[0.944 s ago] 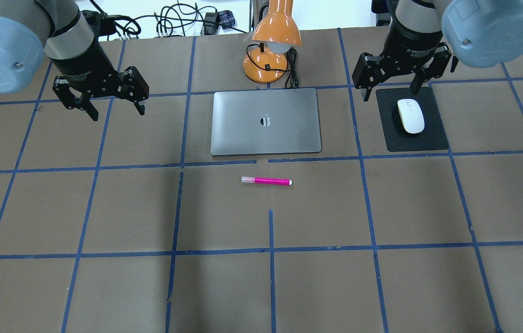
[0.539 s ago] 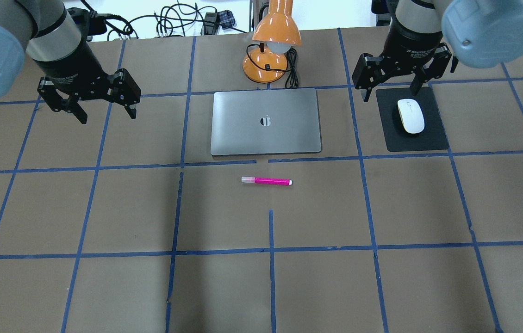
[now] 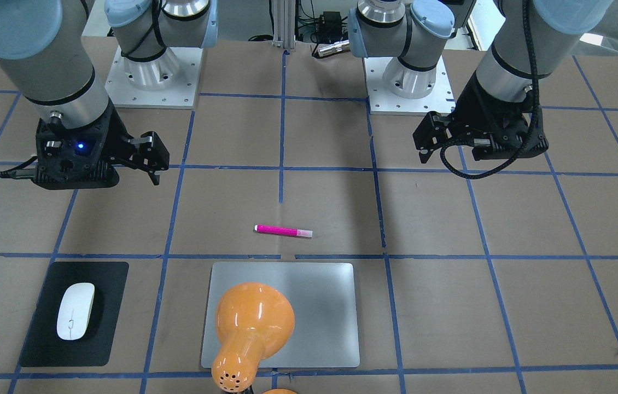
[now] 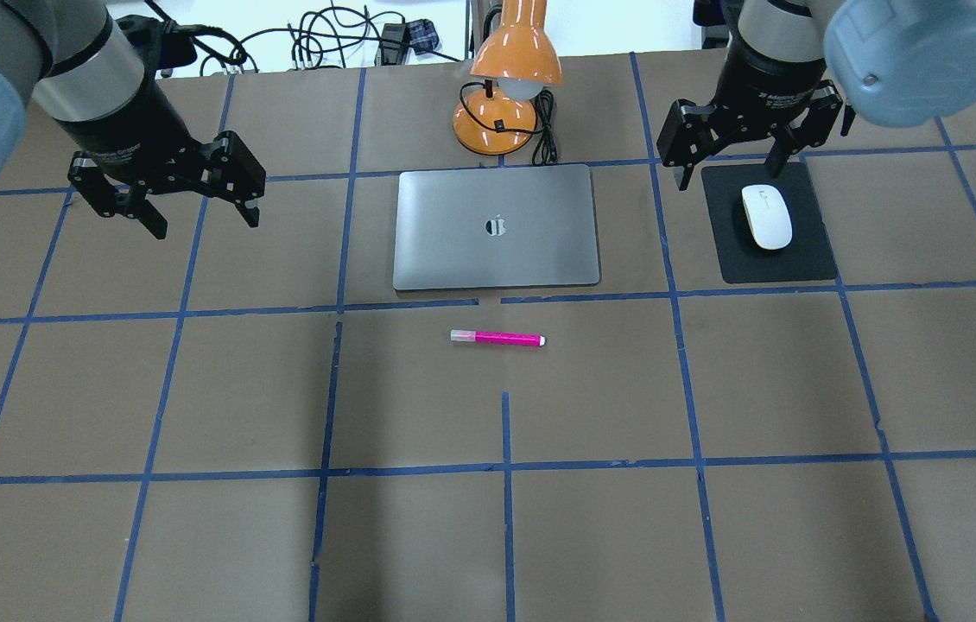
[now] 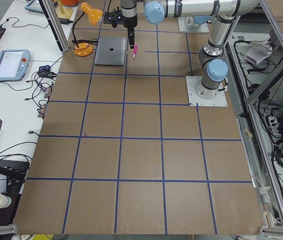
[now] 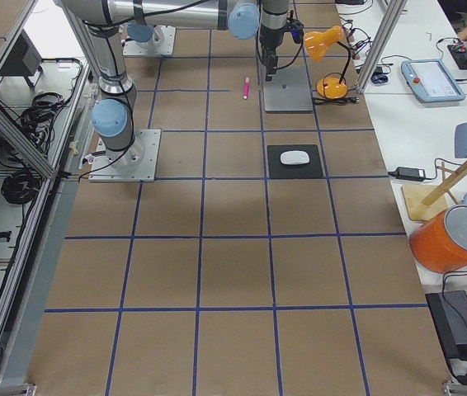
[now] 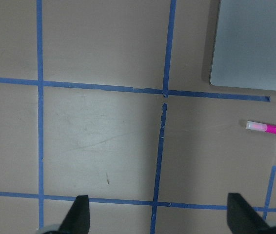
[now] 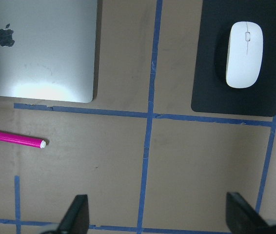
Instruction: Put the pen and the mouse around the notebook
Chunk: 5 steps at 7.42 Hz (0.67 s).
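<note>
The silver-grey notebook [image 4: 497,229] [image 3: 331,306] lies closed at the middle back of the table. In front of it the magenta pen [image 4: 497,338] [image 3: 283,231] lies flat, parallel to the notebook's front edge. To the notebook's right, the white mouse [image 4: 766,217] [image 8: 244,54] rests on a black mat [image 4: 808,259]. My left gripper [image 4: 205,225] [image 7: 160,217] hovers open and empty left of the notebook. My right gripper [image 4: 730,177] [image 8: 158,217] hangs open and empty in front of the mat and to its left, above the table.
An orange desk lamp [image 4: 510,86] [image 3: 254,323] stands right behind the notebook, its shade leaning over it. Cables [image 4: 324,43] lie past the table's back edge. Blue tape lines grid the brown table [image 4: 194,389].
My left arm has swung a little to the left, carrying its open gripper farther from the notebook. The right arm, pen, mouse and notebook have not moved.
</note>
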Available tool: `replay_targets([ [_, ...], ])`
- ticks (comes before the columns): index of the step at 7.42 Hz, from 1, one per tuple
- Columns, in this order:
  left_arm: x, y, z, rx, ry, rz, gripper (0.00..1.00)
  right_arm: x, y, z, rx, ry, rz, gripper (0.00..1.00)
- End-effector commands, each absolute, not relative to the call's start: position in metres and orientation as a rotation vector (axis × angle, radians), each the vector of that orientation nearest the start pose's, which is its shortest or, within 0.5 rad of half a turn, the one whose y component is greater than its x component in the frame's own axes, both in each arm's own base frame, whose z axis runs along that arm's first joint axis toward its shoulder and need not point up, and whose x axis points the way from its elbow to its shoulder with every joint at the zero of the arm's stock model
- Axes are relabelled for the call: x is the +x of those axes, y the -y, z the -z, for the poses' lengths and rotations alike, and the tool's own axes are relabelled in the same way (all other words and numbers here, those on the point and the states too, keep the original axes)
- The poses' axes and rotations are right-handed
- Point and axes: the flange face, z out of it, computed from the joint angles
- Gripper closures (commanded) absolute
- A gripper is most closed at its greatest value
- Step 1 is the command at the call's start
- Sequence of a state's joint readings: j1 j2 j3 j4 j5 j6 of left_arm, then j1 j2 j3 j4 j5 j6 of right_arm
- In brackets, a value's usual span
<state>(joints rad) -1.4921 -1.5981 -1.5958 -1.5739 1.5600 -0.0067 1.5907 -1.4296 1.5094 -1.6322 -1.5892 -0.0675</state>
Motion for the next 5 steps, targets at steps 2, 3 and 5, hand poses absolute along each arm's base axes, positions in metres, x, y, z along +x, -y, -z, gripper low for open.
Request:
replay_targets([
  [2, -0.0934, 0.5030, -0.4565, -0.140, -3.145, -0.099, 0.00, 0.1424, 0.5459, -0.4506, -0.138, -3.156, -0.030, 0.00],
  [3, -0.0919, 0.5030, -0.4574, -0.143, -3.145, -0.094, 0.00, 0.1424, 0.5459, -0.4506, -0.138, -3.156, -0.030, 0.00],
  [5, -0.0912, 0.5031, -0.4590, -0.145, -3.147, -0.086, 0.00, 0.1424, 0.5459, -0.4506, -0.138, -3.156, -0.030, 0.00],
])
